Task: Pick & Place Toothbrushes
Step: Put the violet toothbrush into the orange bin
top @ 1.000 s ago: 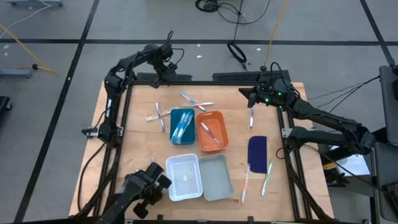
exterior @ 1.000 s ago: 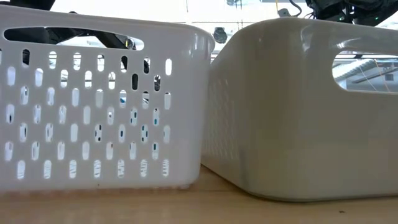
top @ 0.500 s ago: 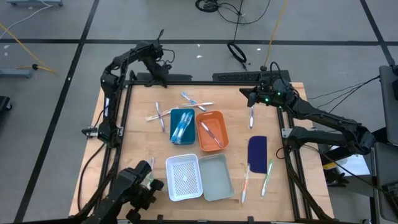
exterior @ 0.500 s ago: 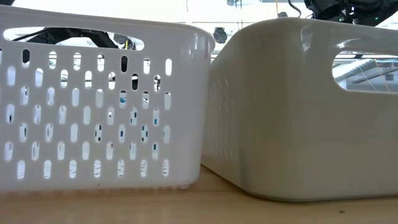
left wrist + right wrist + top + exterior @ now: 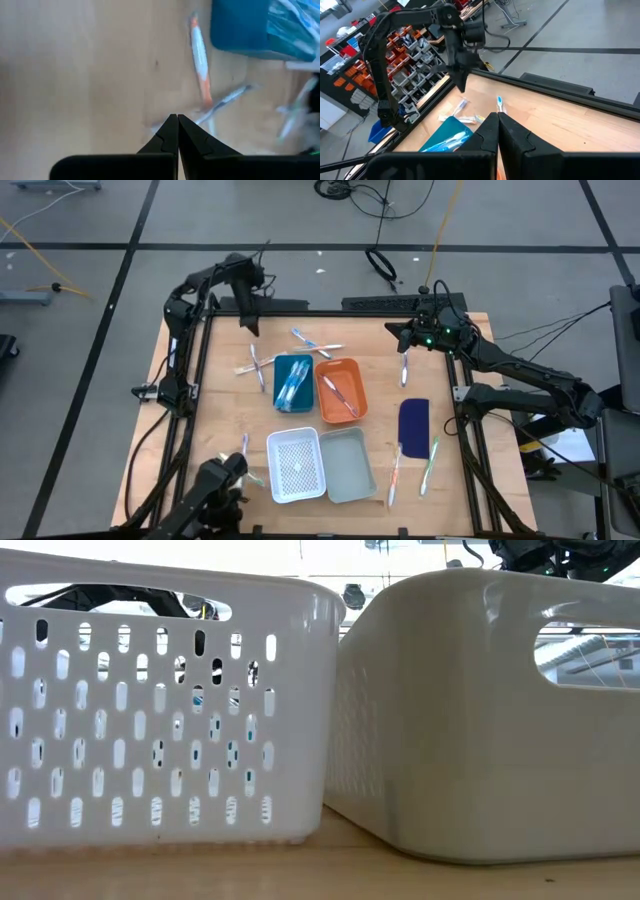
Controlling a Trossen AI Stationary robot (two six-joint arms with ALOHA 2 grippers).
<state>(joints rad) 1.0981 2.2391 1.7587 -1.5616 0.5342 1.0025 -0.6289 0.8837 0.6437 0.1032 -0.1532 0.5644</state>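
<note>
Jaws together and empty on left gripper (image 5: 252, 327) and right gripper (image 5: 403, 336); blue tray (image 5: 279, 364) holds some toothbrushes (image 5: 292, 385), several lie loose around it.

Overhead camera looks down at a slant on the whole table (image 5: 190, 340). Low camera sits at tabletop level, pressed against two bins. Left wrist camera faces the wood close up; right wrist camera looks across, both sharing the blue tray (image 5: 260, 30).
</note>
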